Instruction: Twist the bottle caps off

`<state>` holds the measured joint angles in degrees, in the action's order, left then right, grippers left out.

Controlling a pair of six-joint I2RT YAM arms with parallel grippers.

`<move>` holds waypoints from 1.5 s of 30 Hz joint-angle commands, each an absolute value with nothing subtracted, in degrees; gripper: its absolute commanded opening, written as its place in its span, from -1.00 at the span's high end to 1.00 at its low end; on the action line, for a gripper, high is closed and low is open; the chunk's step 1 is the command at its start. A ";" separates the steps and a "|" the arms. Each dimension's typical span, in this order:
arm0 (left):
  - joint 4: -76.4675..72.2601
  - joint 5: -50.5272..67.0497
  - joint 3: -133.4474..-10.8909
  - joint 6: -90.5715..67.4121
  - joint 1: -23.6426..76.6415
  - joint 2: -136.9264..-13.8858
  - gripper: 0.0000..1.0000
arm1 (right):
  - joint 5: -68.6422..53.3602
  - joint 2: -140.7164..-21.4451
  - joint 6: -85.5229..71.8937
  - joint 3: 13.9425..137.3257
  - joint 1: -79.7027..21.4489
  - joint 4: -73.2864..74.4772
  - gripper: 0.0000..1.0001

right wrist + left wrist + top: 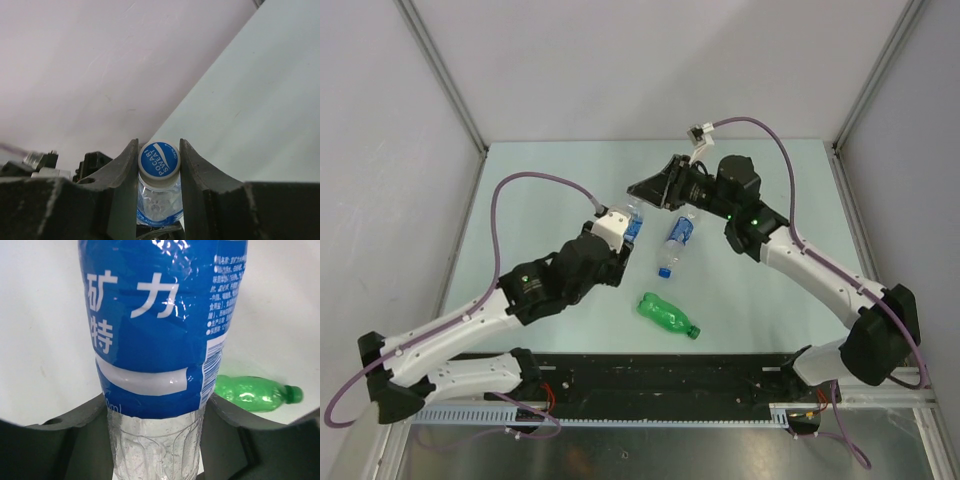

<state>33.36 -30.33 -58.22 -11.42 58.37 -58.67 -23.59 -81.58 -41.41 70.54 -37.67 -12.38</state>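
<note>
Pale green table. Green bottle on its side near front edge, green cap pointing right. Clear blue-labelled bottle lying just behind, apart, blue cap nearward.

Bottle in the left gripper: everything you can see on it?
The bottle is clear, thin, ribbed plastic, wrapped in a glossy blue label with white characters and a white band. The left gripper clamps its bare lower body from both sides. The right gripper pinches its cap, blue-topped, printed POCARI SWEAT, seated on the neck.
</note>
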 commanded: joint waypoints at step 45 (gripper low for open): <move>4.15 42.51 -52.95 -15.09 42.73 -53.25 1.00 | -51.29 -66.64 -46.94 64.08 -27.20 -40.29 -0.80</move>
<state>6.61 46.06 -54.46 -15.11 44.80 -53.36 -56.84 -68.03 -48.21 64.18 -29.26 -44.40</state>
